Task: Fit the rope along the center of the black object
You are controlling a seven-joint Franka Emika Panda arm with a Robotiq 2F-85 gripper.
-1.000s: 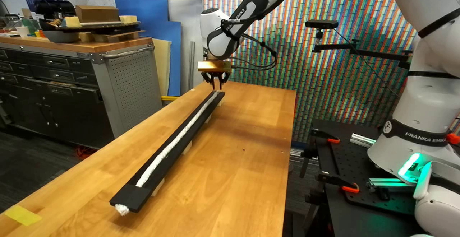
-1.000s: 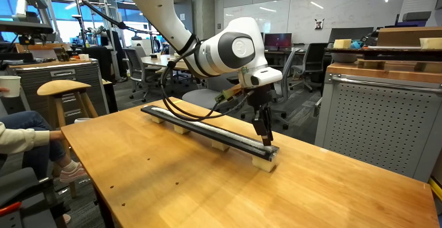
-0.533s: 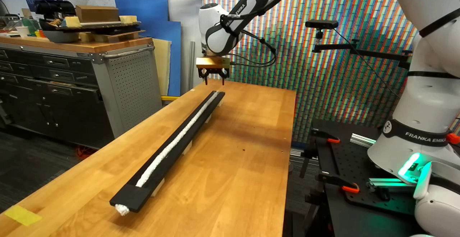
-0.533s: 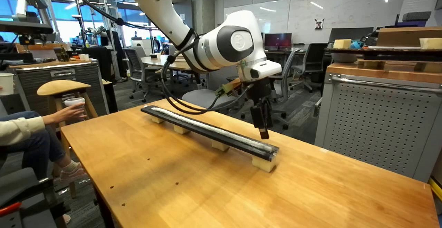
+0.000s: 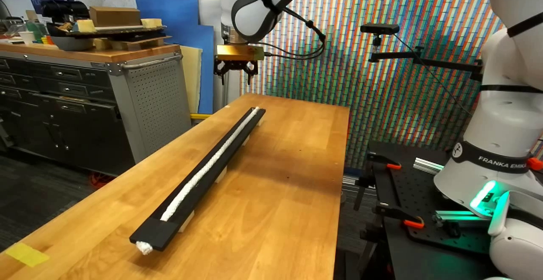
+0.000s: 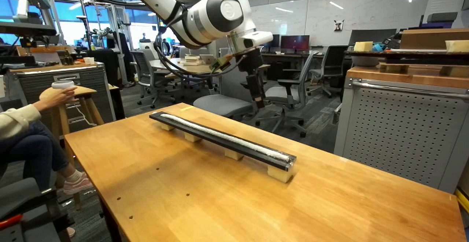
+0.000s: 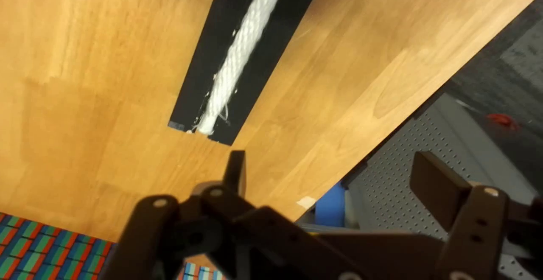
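Raised on pale, squarish blocks [image 6: 280,174], the long, straight black rail [image 7: 275,42] lies nearer one long edge of the brown wooden surface [image 6: 220,194], with broad room toward the other; the black fingers [image 7: 439,189] hang well above, spread wide, gripping nothing. The white fibre rope [image 7: 237,57] runs down the rail's middle; one end frayed

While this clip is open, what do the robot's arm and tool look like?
The Franka arm is white with dark grey trim, black straps, black cables, a green light and a black band lettered FRANKA. The black tool has two jointed fingers below a gold-coloured block.
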